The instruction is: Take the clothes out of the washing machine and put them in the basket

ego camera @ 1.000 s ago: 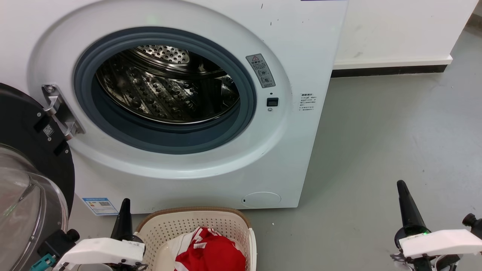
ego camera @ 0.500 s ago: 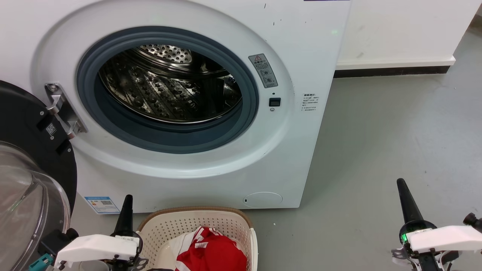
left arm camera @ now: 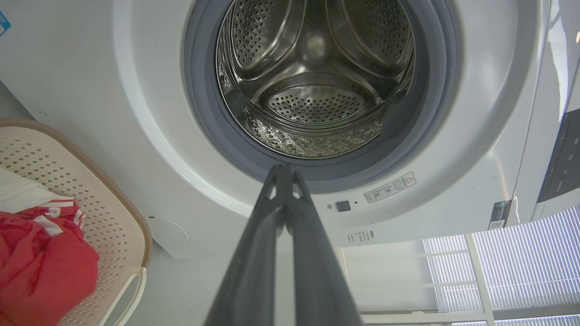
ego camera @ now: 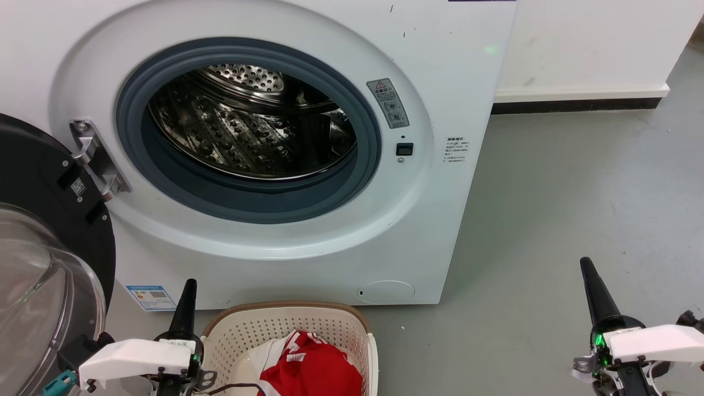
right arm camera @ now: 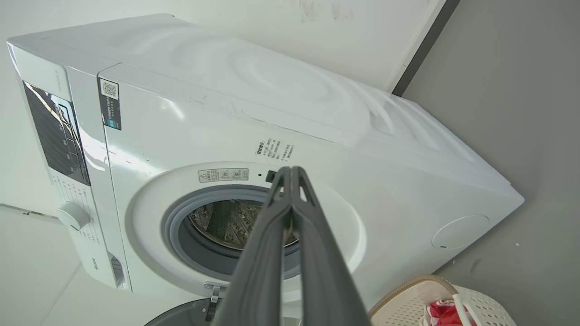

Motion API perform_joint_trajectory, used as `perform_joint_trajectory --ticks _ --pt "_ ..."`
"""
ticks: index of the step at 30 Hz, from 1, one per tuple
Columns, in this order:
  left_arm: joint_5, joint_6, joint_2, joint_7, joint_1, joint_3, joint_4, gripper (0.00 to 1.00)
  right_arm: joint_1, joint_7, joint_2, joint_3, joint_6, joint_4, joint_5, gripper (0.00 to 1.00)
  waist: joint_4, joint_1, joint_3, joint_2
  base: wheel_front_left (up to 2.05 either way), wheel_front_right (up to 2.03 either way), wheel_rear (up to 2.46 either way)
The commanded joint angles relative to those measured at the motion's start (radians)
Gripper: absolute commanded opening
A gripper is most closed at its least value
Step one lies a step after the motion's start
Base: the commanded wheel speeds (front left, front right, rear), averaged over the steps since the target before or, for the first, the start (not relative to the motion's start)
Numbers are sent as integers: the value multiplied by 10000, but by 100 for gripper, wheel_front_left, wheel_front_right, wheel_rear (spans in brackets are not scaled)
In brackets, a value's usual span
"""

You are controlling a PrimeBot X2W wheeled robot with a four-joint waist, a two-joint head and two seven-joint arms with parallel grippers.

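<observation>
1. Grey floor (ego camera: 577, 192) as base surface, running from near edge of head view out to the back.
2. Nearest, lower left of head view: left gripper (ego camera: 190, 287), pointing up the view, just left of basket (ego camera: 286, 309). Fingers (left arm camera: 253, 262) pressed together tip to tip in left wrist view, nothing between them.
3. Lower right of head view: right gripper (ego camera: 585, 264), over floor, well apart from basket and washing machine (ego camera: 440, 82). Fingers (right arm camera: 258, 267) likewise closed on nothing, tips touching in right wrist view.
4. Basket between the two grippers, much nearer the left one: cream, perforated walls, brown rim, standing on floor just in front of washing machine base.
5. Inside basket: clothes (ego camera: 316, 371), red heap with white stripes, some white fabric at its left side, cut off by bottom edge of view.
6. Far left: door (ego camera: 38, 181) swung wide open, black frame, clear glass bowl bulging toward camera, hung on metal hinge (ego camera: 93, 159).
7. Behind basket: washing machine front, white, with grey seal (ego camera: 247, 204) ringing the porthole. Warning sticker (ego camera: 389, 103) and small black latch (ego camera: 405, 149) right of opening. Blue label (ego camera: 149, 297) at lower left, round cover (ego camera: 386, 291) at lower right.
8. Deeper in: drum (ego camera: 247, 132), shiny perforated steel, raised paddles visible in left wrist view.
9. Farthest: white wall (ego camera: 577, 44) with dark skirting (ego camera: 577, 104), right of washing machine.
</observation>
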Motion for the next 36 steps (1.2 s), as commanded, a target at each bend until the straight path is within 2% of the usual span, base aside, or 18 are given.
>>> perform_joint_trajectory --ticks 1,36 --pt "-240 -69 25 60 -252 30 -23 0 -248 60 -39 -38 -1 -6 254 0 7 0 0 -1 0 0 0" --pt "-3184 -430 29 757 -606 160 308 0 -643 839 42 -328 -3 494 3047 0 189 -1 0 -1 0 0 0"
